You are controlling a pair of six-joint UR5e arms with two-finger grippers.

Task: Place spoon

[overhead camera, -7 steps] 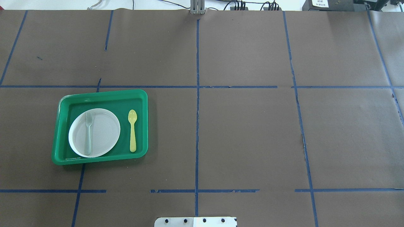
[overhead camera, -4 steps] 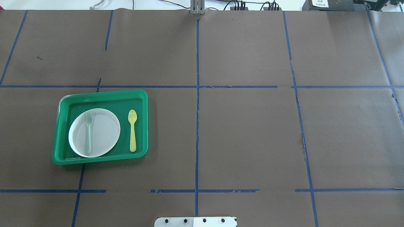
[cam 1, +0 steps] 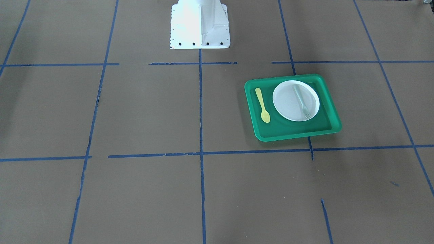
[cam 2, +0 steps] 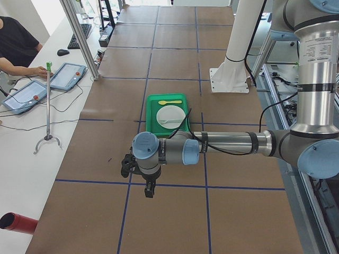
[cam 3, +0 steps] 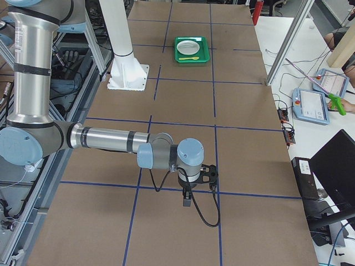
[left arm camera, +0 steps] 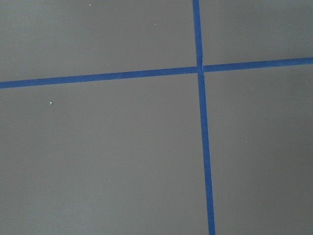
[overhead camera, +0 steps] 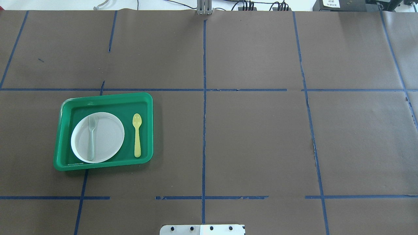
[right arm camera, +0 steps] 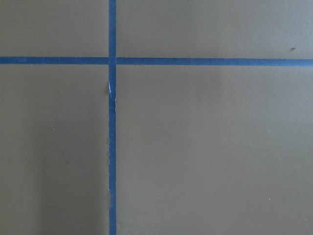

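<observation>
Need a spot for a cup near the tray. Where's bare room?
Bare brown paper between the green tray and the centre tape line. The tray is crowded: fork on the white plate, spoon beside it; only a strip by its far wall.

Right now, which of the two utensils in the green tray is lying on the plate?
The grey fork: it lies on the white plate. The yellow spoon lies beside the plate, directly on the floor of the green tray.
</observation>
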